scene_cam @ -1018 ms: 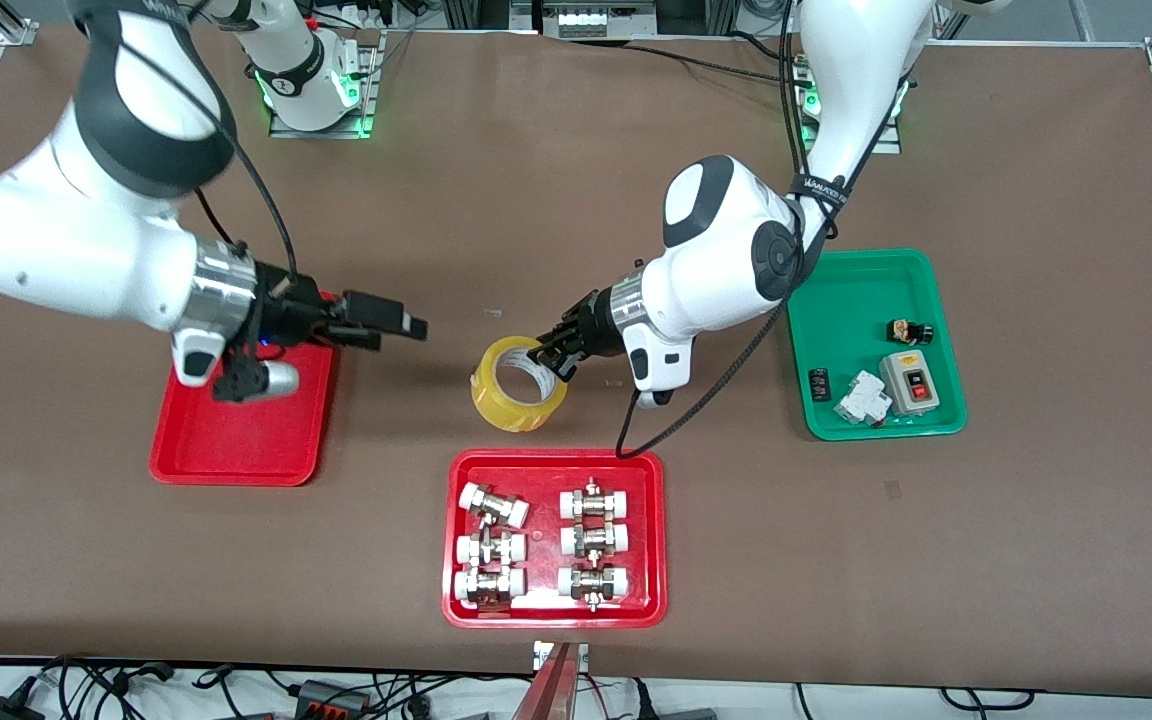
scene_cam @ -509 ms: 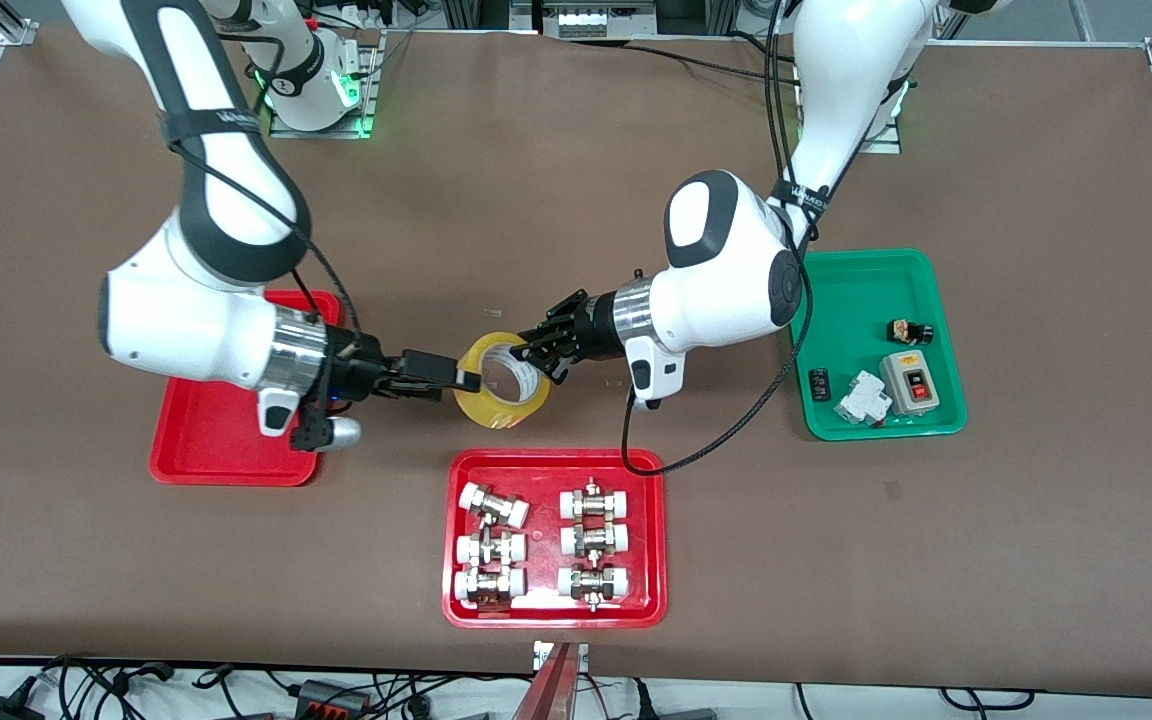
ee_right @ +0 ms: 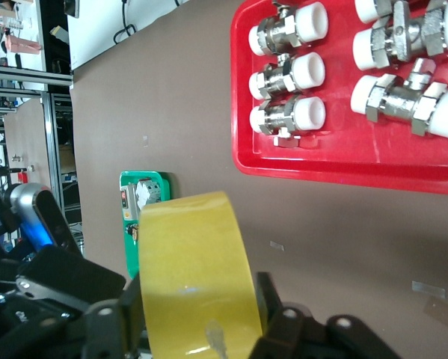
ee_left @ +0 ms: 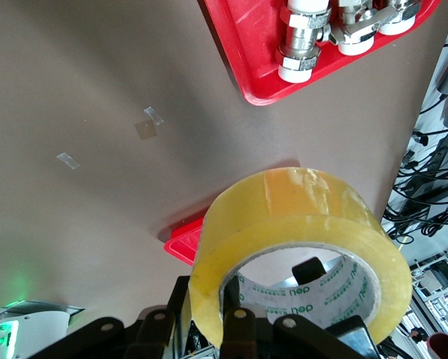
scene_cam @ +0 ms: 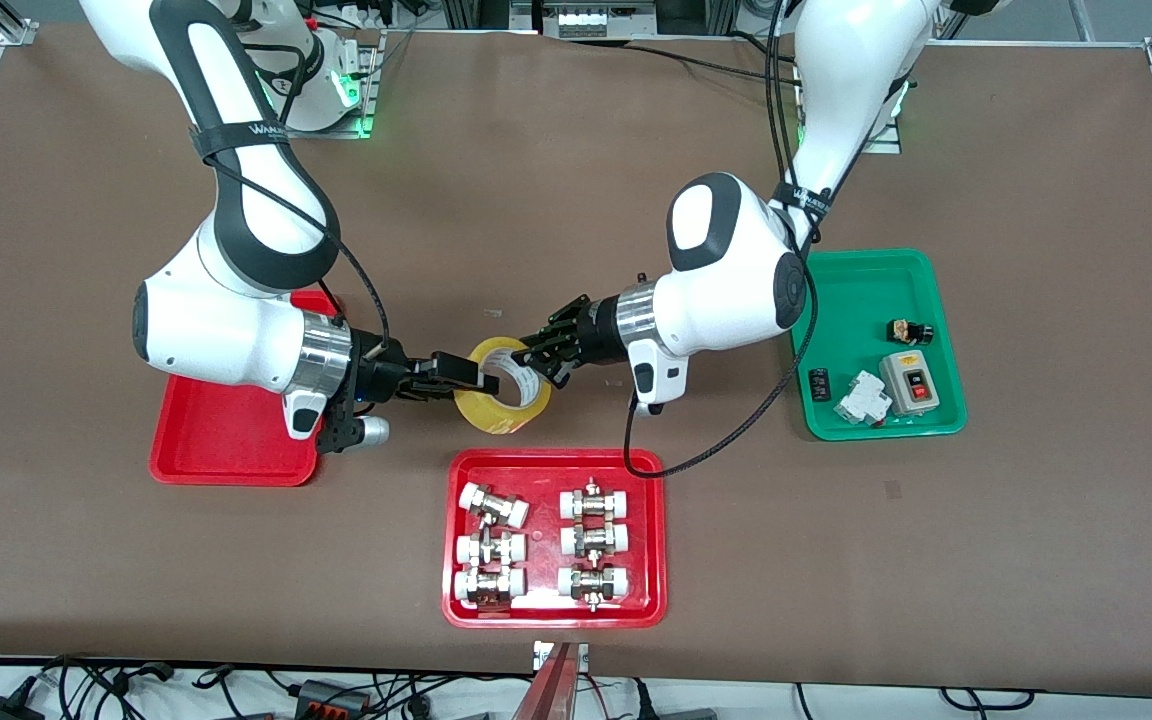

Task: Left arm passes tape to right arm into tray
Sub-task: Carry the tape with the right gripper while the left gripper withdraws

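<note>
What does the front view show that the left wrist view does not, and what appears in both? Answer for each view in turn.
Only the front view shows the green tray, the whole plain red tray, and both arms meeting at the roll: the left gripper and right gripper each reach it above the table. Only the left wrist view shows the printed inner core up close. Both show the tape and the red tray of fittings.

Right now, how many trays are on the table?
3: plain red tray under the right arm, red tray of fittings nearest the camera, green tray at the left arm's end.
</note>
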`<state>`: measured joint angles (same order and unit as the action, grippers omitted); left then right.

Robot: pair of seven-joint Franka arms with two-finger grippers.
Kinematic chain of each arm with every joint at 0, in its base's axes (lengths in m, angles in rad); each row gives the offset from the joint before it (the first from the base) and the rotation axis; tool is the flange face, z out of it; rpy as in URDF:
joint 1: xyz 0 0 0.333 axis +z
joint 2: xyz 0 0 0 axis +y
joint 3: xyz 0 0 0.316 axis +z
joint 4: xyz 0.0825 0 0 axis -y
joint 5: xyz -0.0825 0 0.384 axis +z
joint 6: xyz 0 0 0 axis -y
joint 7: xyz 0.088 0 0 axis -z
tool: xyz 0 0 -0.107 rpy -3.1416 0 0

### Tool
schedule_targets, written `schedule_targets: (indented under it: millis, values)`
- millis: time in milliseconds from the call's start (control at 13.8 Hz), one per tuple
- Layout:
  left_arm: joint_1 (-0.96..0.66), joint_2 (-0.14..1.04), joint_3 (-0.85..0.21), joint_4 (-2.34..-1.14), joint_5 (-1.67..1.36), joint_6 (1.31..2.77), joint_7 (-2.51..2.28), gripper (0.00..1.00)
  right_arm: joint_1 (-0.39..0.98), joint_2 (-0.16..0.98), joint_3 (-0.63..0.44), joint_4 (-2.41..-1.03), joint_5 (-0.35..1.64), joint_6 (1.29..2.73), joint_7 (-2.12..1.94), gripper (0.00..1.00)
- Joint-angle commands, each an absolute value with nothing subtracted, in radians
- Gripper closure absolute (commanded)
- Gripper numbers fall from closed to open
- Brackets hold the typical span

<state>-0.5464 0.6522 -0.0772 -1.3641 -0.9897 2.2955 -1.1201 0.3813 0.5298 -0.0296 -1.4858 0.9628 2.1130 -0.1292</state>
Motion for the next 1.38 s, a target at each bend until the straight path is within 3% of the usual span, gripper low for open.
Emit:
schedule_targets:
  millis: [0,73,145,436,655,945,1164,1309]
  values:
    - [-0.542,0.664,-0.078,-1.333,-1.02,2.312,-1.088,0.98,0.39,0.534,-0.04,-1.463,0.977,2.115,-0.132,1.0]
    - [-0.54,0.666,-0.078,-1.333,-1.022,2.312,-1.091,0.71,0.39,0.534,-0.04,-1.462,0.979,2.115,-0.13,1.0]
    - [-0.532,0.664,-0.078,-1.333,-1.02,2.31,-1.088,0.03,0.39,0.532,-0.04,-1.462,0.98,2.115,-0.13,1.0]
    - [-0.471,0.652,-0.071,-1.309,-1.0,2.298,-1.083,0.0,0.39,0.531,-0.04,-1.451,0.98,2.114,-0.123,1.0]
    - [-0.382,0.624,-0.071,-1.308,-0.809,2.231,-1.004,0.0,0.338,0.538,-0.051,-1.437,0.971,2.1,-0.136,1.0]
    - [-0.23,0.553,-0.075,-1.308,-0.615,1.865,-0.746,0.0,0.186,0.567,-0.051,-1.466,0.965,1.921,-0.305,1.0]
    - [-0.108,0.499,-0.077,-1.301,-0.442,1.647,-0.461,0.0,0.031,0.589,-0.051,-1.528,0.847,1.795,-0.532,1.0]
    - [-0.078,0.479,-0.071,-1.217,-0.263,1.454,-0.33,0.0,-0.056,0.612,-0.051,-1.545,0.809,1.721,-0.657,1.0]
